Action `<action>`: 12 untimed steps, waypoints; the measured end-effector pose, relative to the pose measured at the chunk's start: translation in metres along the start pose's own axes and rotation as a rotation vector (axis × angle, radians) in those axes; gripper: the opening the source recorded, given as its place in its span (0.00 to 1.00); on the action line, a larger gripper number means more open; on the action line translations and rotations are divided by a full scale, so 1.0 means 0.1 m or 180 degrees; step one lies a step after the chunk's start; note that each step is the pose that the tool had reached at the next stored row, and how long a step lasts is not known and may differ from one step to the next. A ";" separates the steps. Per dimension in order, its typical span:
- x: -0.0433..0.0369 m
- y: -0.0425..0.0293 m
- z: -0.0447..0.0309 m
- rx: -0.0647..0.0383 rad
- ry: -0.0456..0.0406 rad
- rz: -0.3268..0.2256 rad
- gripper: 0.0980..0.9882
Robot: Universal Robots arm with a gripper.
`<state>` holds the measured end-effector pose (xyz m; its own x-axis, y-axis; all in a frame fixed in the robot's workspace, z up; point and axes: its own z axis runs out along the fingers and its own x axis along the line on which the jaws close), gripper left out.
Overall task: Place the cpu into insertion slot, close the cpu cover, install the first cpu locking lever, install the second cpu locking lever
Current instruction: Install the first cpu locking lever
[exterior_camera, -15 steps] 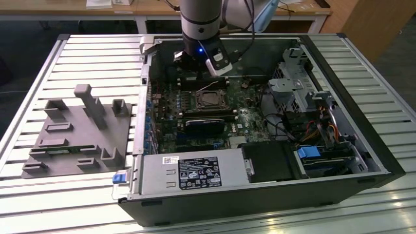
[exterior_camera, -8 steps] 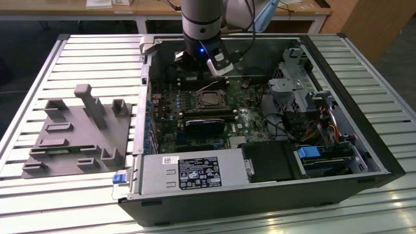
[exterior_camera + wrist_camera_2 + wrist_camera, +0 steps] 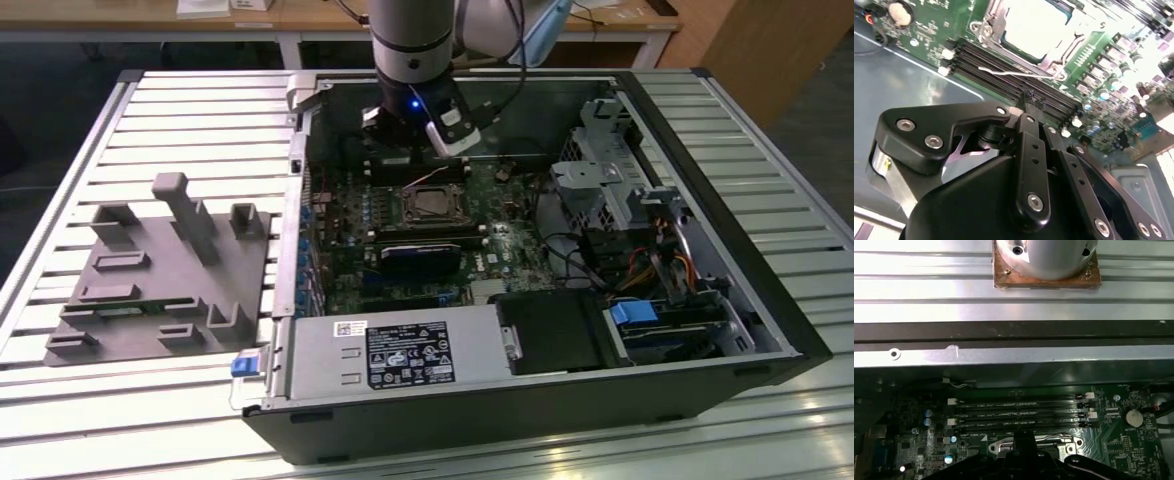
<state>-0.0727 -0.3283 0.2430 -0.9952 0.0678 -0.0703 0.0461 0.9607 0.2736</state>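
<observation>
**Claw poised by the socket, cpu already seated**
In the second wrist view the cpu (image 3: pixel 1036 25) lies silvery side up in the socket, with the cpu cover (image 3: pixel 991 25) framing it. A thin wire locking lever (image 3: pixel 1009 74) runs along the socket's edge, beside the black memory slots (image 3: pixel 984 62). The claw (image 3: pixel 1029 96) has its fingers drawn together with nothing seen between them, its tip just beside that lever. In the exterior view the arm (image 3: pixel 407 60) reaches into the open computer case (image 3: pixel 747 290) near the insertion slot (image 3: pixel 430 203).
</observation>
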 end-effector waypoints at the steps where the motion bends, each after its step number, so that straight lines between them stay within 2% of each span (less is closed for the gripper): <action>1: 0.000 -0.001 0.004 -0.0001 -0.0017 -0.0003 0.01; 4: 0.001 -0.006 0.016 -0.0002 -0.0071 0.0004 0.01; 12: 0.004 -0.017 0.051 -0.0007 -0.0185 0.0047 0.01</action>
<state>-0.0727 -0.3286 0.2377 -0.9877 0.0975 -0.1220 0.0605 0.9589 0.2771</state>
